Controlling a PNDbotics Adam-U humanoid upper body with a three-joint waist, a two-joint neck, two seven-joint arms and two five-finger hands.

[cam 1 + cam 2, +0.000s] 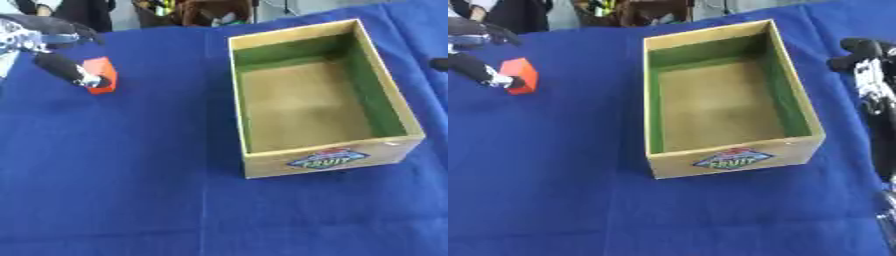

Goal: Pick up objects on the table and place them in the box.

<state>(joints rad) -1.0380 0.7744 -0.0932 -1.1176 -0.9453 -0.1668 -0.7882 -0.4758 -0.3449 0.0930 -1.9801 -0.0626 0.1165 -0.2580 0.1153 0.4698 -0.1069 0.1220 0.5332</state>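
An orange-red block (102, 72) sits at the far left of the blue cloth. My left hand (52, 55) comes in from the upper left corner. One dark finger (70, 72) lies across the block's near side and the others curl above it, so the block is pinched. I cannot tell whether it is off the cloth. The wooden box (331, 161) with green inner walls and a fruit label stands right of centre, with nothing inside. My right hand (870, 75) rests at the right edge beside the box, fingers relaxed and holding nothing.
The blue cloth (131, 175) covers the whole table. Dark shapes and a person's clothing show along the far edge (192, 12), beyond the cloth. The box's left wall (236, 100) stands between the block and the box floor.
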